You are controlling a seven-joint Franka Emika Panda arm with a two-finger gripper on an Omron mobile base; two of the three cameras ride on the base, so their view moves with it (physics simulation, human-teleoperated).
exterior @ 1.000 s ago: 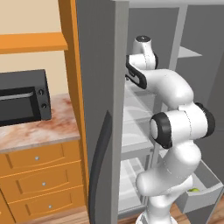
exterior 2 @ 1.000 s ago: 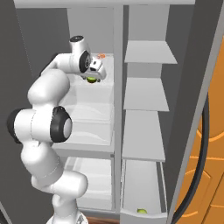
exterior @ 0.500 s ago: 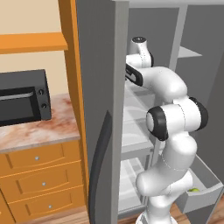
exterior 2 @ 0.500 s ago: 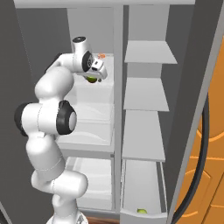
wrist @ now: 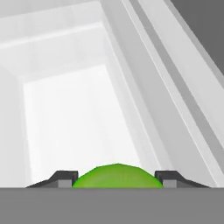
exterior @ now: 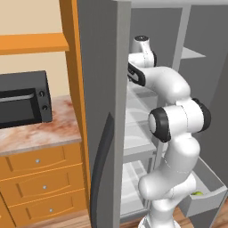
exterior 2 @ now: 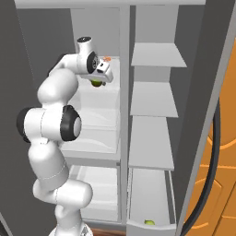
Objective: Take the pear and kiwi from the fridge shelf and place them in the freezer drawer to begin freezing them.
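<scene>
I'm reaching my arm up high with the elbow bent, and my gripper (wrist: pixel 117 178) is closing its two fingertips (wrist: pixel 65 177) snugly against a green fruit (wrist: pixel 117 176).

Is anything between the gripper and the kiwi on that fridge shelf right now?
Nothing visible. In the hand view the kiwi sits directly between the two fingertips, and from the right base view the gripper is right over it.

Orange cabinets (exterior: pixel 42 180), marble counter (exterior: pixel 40 131) (black microwave (exterior: pixel 23 99) on it).
</scene>
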